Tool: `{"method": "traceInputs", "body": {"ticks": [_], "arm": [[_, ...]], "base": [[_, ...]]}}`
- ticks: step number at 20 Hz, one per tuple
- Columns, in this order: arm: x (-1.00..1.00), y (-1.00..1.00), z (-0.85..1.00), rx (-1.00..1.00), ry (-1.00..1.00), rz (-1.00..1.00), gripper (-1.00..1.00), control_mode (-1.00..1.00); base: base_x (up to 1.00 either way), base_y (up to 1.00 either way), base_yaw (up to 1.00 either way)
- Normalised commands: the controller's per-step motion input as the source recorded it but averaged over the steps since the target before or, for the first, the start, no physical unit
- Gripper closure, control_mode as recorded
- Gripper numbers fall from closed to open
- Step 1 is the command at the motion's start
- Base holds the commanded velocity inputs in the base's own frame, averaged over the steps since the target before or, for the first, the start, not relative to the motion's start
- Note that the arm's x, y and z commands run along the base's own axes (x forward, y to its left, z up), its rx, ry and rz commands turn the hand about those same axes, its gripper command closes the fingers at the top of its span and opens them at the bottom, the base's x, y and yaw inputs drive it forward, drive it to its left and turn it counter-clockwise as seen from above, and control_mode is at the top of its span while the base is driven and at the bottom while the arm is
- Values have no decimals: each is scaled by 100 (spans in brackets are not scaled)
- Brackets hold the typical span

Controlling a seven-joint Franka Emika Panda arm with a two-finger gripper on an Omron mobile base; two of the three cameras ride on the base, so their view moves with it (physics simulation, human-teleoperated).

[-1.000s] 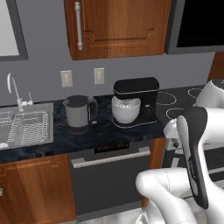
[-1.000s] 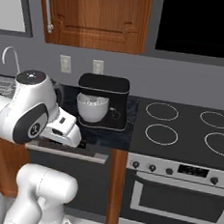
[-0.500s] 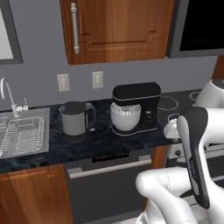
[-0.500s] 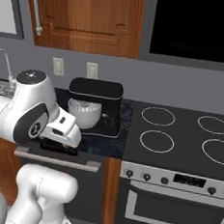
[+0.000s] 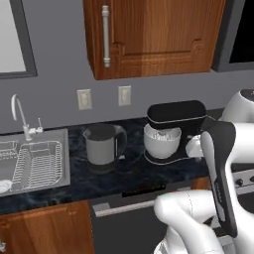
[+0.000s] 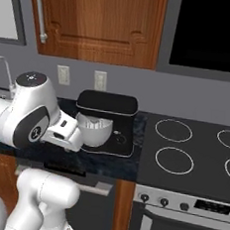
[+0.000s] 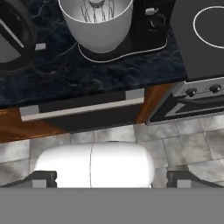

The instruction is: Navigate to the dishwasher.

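Note:
The dishwasher (image 5: 124,230) is the dark grey flat panel under the counter, with a long silver bar handle (image 5: 126,204) across its top. It sits straight ahead of the base, below the kettle and mixer. In the right base view the dishwasher (image 6: 100,212) shows partly behind my white arm. The hand view looks down on the dishwasher (image 7: 94,121) and its handle (image 7: 83,108) at the counter's front edge. My gripper (image 7: 113,179) is open with nothing between its fingertips (image 7: 43,178), hanging above the floor in front of the appliance.
A black stand mixer (image 5: 171,131) with a white bowl and a grey kettle (image 5: 101,144) stand on the dark counter. A sink (image 5: 30,163) lies to the left and a stove (image 6: 192,159) with knobs to the right. Wooden cabinet doors (image 5: 44,230) flank the dishwasher; grey tiled floor (image 7: 183,144) lies in front.
The whole scene has grown larger and slid lower in both base views, so the base has driven closer to the counter. The arm keeps the same pose.

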Motion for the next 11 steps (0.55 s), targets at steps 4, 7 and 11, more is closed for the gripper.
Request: {"method": "traceInputs", "body": {"ticks": [4, 7, 11], "arm": [[0, 0, 0, 0, 0, 0, -100, 100], [0, 0, 0, 0, 0, 0, -100, 100], [0, 0, 0, 0, 0, 0, -100, 100]], "base": [[47, 33, 0], [38, 13, 0], [36, 7, 0]]}}
